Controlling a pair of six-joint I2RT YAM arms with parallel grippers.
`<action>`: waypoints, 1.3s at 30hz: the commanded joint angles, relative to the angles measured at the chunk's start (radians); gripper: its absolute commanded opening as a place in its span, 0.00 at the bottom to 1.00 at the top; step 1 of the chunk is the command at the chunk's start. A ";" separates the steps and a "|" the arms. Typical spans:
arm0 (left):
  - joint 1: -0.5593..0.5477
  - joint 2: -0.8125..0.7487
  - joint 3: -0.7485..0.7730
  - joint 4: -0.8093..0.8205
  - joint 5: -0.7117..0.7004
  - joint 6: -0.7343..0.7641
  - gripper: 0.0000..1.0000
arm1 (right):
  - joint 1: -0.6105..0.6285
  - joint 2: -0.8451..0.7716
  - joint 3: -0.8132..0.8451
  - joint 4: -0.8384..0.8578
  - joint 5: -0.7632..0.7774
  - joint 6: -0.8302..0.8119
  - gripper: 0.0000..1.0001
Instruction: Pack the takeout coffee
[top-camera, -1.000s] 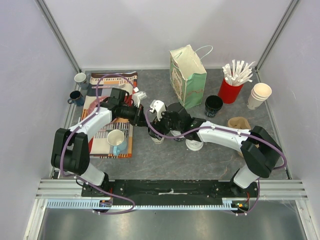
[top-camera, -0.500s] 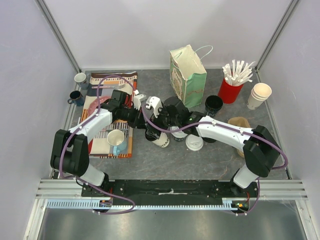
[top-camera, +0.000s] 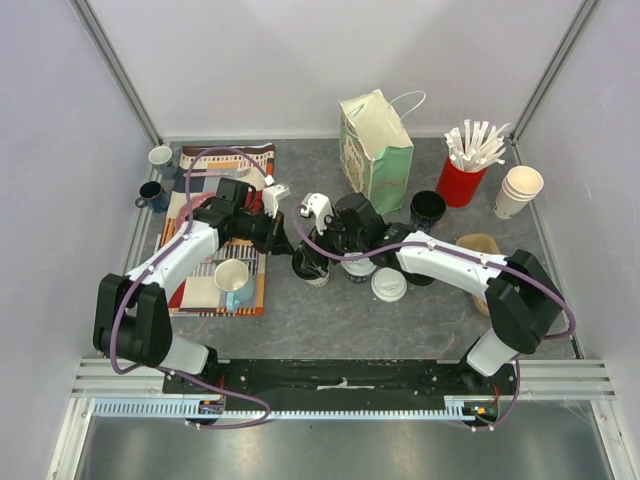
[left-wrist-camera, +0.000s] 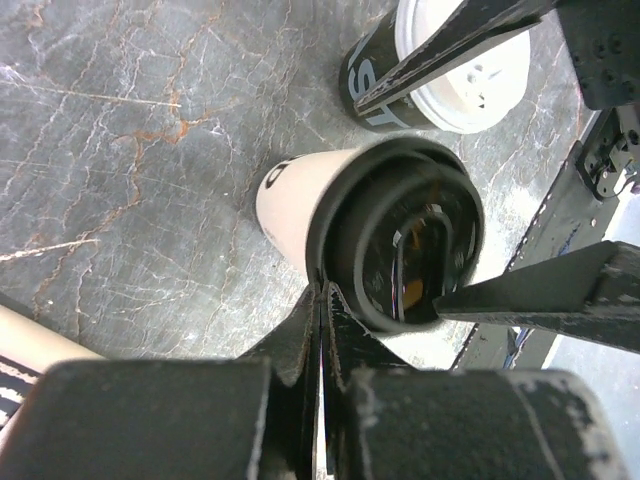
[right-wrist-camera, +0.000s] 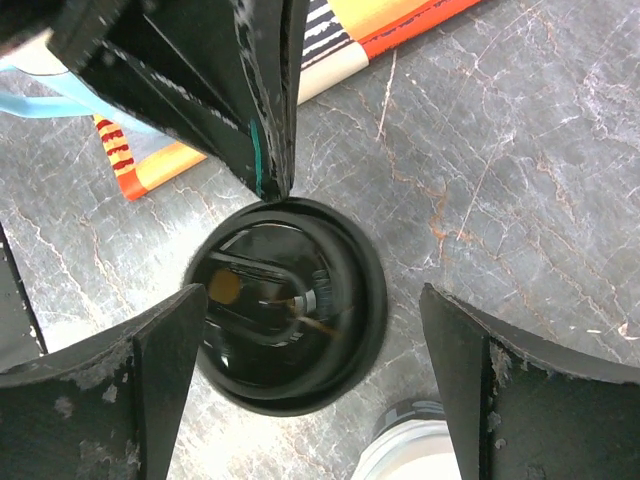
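Left hand: fingers pressed together, tips against the rim of the black-topped pale cup; cannot tell whether the rim is pinched. Right hand: spread wide, astride the same cup. Takeout coffee, count two: nearer black-topped cup and second, white-lidded cup just behind it, mid-table. Judged light, thin-walled, crushable, spill-prone; grip mid-wall, below the lid. One paper bag stands behind.

Overhead wide, both wrists close above lidded cup
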 joint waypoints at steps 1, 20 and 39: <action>-0.002 -0.059 0.031 -0.012 -0.003 0.041 0.02 | -0.010 -0.056 -0.023 0.039 -0.027 0.016 0.94; -0.022 -0.079 0.138 0.030 0.039 -0.008 0.02 | -0.048 -0.160 0.054 0.069 0.065 0.223 0.21; -0.070 0.102 0.037 0.167 -0.037 0.032 0.02 | -0.091 -0.065 -0.204 0.196 0.070 0.295 0.00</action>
